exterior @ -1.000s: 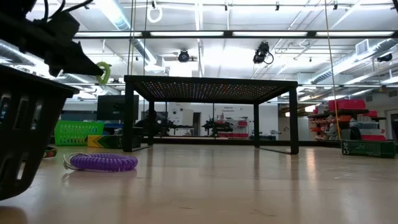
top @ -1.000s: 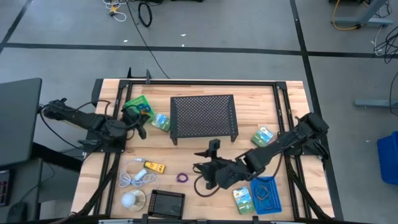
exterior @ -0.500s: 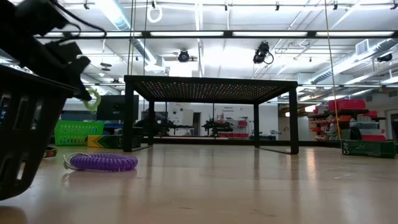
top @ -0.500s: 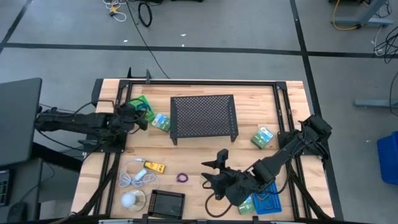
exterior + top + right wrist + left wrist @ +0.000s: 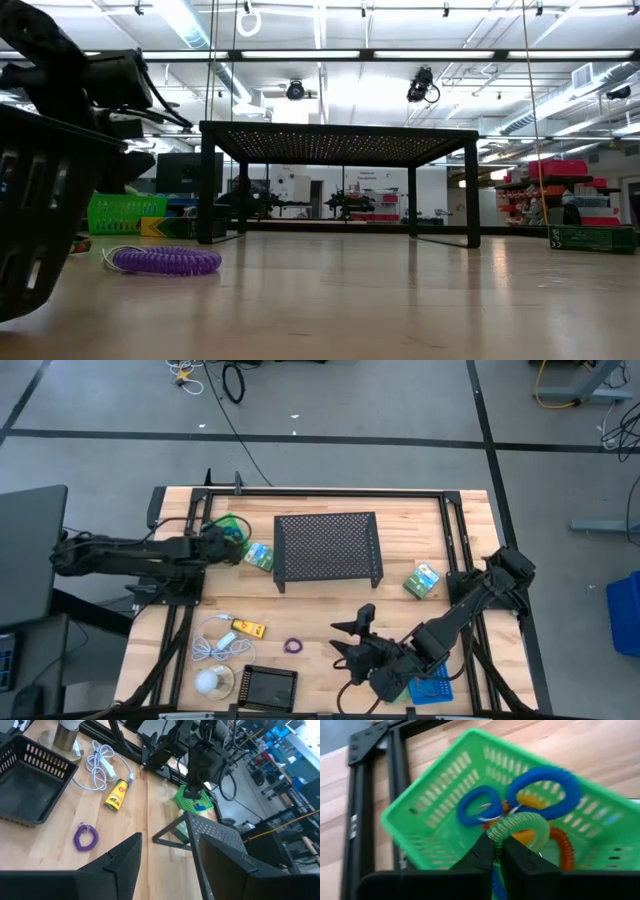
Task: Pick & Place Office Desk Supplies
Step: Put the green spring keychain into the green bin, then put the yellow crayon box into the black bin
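Left gripper (image 5: pixel 496 851): pinched shut on a pale green coiled loop (image 5: pixel 517 827), holding it directly above the green basket (image 5: pixel 432 815); in the high view this gripper (image 5: pixel 222 544) sits at the upper left of the frame, over that basket (image 5: pixel 231 526). I judge the loop hangs there so it can drop in with its kind.

Green basket contents: two blue loops (image 5: pixel 545 790), with orange ones partly hidden under them, so this looks to be the collecting place for loops.

Right gripper (image 5: pixel 352 637): lower centre of the high view, fingers spread, nothing between them. It hovers over bare wood, pointing toward the purple loop (image 5: pixel 293 646), likely its next pick.

Purple loop: lies loose on the table (image 5: pixel 320 610), left of the right gripper in the high view; at lower left of the low view (image 5: pixel 165 261) and of the right wrist view (image 5: pixel 86 837).

Blue tray (image 5: pixel 432 685): lower right of the high view, largely covered by the right arm.

Black tray (image 5: pixel 268 687): bottom edge, left of centre, looks empty.

Yellow block (image 5: pixel 248 627): lies flat beside the white cable (image 5: pixel 215 645), not yet sorted.

Green-blue packets: one (image 5: pixel 259 556) just right of the green basket, one (image 5: pixel 424 579) right of the black mesh stand (image 5: pixel 328 548), both unsorted.
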### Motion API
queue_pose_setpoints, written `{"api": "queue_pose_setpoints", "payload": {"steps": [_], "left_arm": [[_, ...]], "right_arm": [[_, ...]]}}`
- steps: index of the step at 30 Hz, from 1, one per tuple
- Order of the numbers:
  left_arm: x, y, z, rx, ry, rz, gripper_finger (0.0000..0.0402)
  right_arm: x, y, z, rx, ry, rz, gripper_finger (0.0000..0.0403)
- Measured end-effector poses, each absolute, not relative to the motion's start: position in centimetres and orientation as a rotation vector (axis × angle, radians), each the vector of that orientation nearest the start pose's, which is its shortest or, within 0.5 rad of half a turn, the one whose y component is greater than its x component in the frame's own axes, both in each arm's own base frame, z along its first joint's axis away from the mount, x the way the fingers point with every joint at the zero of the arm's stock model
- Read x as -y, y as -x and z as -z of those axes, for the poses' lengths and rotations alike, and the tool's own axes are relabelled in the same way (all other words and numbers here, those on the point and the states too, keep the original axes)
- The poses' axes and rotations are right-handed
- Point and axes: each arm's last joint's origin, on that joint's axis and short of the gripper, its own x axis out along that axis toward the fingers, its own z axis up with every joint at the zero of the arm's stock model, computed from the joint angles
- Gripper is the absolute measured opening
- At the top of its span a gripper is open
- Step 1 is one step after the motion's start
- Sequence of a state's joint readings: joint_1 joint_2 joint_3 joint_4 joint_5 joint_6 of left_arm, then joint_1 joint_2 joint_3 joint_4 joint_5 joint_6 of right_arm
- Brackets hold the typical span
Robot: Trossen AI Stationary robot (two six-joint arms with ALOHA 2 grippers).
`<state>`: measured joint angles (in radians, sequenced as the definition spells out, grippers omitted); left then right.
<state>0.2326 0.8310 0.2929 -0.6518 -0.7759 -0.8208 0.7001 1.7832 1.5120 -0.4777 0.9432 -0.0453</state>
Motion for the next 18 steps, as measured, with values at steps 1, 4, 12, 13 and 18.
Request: {"api": "queue_pose_setpoints", "payload": {"steps": [1,4,12,13,18], "left_arm": [[-4.7,-11.0,-14.3,-0.74,0.33,-1.266,0.0033],[-4.7,-11.3,-14.4,-0.732,0.318,-1.235,0.0077],[-4.8,-11.4,-14.6,-0.726,0.28,-1.23,0.018],[-4.8,-11.4,-14.6,-0.722,0.275,-1.235,0.0191],[-4.9,-11.4,-14.8,-0.695,0.231,-1.258,0.0237]], "right_arm": [[-23.4,-31.3,-29.6,-0.518,0.598,0.226,0.0205],[-23.4,-31.1,-29.5,-0.519,0.6,0.241,0.0205],[-22.6,-31.2,-29.3,-0.54,0.58,0.295,0.0205],[-22.5,-31.3,-29.2,-0.546,0.574,0.3,0.0205],[-21.9,-31.5,-29.1,-0.56,0.537,0.329,0.0205]]}}
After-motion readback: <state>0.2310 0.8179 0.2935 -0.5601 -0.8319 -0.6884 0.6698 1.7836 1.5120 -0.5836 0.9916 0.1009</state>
